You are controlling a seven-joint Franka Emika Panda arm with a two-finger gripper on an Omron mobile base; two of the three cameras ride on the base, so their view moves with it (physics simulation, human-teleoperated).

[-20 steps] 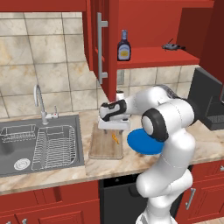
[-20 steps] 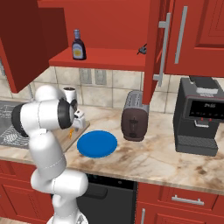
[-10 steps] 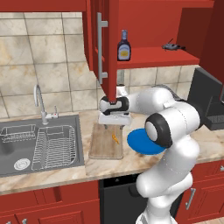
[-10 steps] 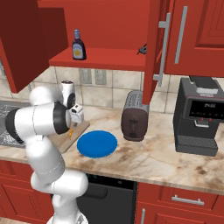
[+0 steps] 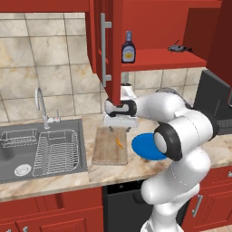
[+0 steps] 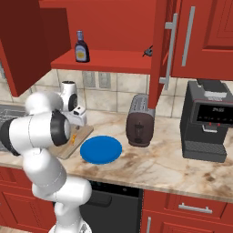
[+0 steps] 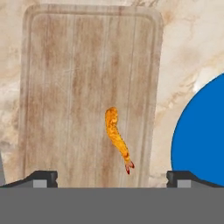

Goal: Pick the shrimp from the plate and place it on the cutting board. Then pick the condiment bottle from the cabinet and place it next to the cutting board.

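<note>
The shrimp (image 7: 117,139) lies flat on the cutting board (image 7: 70,87), right of the board's middle in the hand view, near the long edge that faces the plate (image 7: 201,135); it is also seen as a small orange piece on the board from the left base view (image 5: 119,143). The gripper (image 5: 120,128) hangs just above the board with its fingers (image 7: 43,178) spread wide, holding nothing and apart from the shrimp. The cutting board (image 5: 110,146) rests on the marble counter (image 5: 113,174), between the sink (image 5: 41,147) on one side and the blue plate (image 5: 146,147) on the other; board and plate lie just beside each other, with a narrow strip of counter between them. The plate (image 6: 101,149) is bare. Above the counter, the red cabinet (image 5: 154,27) stands with its door (image 5: 105,45) open, and the condiment bottle (image 5: 128,47) stands upright on the inner shelf, near its left end. From the right base view the bottle (image 6: 82,47) is on the same shelf, while a toaster (image 6: 140,126) and a coffee machine (image 6: 208,119) stand on the counter toward its right side, by the back wall.
</note>
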